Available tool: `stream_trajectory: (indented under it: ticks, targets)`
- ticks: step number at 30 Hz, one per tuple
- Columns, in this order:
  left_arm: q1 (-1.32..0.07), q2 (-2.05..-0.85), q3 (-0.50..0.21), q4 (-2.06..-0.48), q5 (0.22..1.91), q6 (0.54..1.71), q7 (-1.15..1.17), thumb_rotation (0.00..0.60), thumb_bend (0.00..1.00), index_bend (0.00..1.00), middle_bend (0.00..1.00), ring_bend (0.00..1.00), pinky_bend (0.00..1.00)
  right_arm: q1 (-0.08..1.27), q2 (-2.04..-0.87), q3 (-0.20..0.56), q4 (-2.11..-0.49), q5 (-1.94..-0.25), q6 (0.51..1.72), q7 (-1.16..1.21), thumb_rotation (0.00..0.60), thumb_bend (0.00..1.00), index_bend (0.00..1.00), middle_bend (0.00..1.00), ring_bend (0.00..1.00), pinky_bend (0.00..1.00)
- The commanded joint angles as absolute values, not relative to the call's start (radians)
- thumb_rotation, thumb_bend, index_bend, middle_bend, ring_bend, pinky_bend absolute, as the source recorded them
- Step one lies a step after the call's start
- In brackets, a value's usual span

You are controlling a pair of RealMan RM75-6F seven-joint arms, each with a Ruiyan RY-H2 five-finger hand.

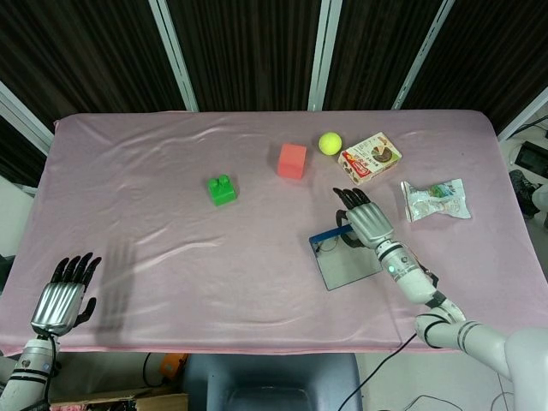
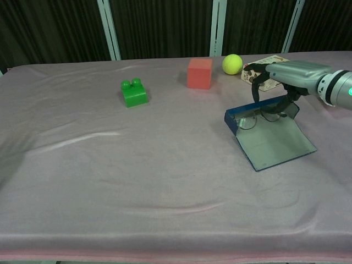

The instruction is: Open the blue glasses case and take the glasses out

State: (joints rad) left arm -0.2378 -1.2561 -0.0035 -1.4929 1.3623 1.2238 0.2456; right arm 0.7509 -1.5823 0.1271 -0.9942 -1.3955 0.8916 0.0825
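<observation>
Blue glasses case (image 2: 269, 135) lies open, glasses (image 2: 258, 117) inside, under right robot hand (image 2: 275, 82), per chest view.

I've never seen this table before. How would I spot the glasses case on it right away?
Start at the pink table and look toward its right side, where the robot's right hand reaches in. Directly under that hand lies the blue glasses case, opened flat with the glasses inside. Its neighbours are a snack box and a yellow-green ball; only the case is a flat blue hinged tray.
</observation>
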Motion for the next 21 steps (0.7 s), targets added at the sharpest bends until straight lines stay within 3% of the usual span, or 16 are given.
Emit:
stream_trajectory:
  ticks: [1,9,21]
  targets:
    - [-0.238,-1.257,-0.003,-1.493,1.361,1.224,0.25,0.6,0.42,0.0,0.0,0.0,0.04,0.731,-1.629,0.125,-0.931,-1.45,1.002,0.11,0.6,0.51,0.69,0.12,0.08,0.0]
    - [-0.24,-1.259,-0.002,-1.492,1.357,1.218,0.254,0.6,0.42,0.0,0.0,0.0,0.04,0.713,-1.702,0.103,-0.816,-1.499,1.092,0.122,0.6,0.51,0.69,0.12,0.08,0.0]
    - [-0.241,-1.26,-0.001,-1.492,1.355,1.213,0.257,0.6,0.42,0.0,0.0,0.0,0.04,0.714,-1.74,0.094,-0.744,-1.515,1.106,0.16,0.6,0.51,0.69,0.13,0.08,0.0]
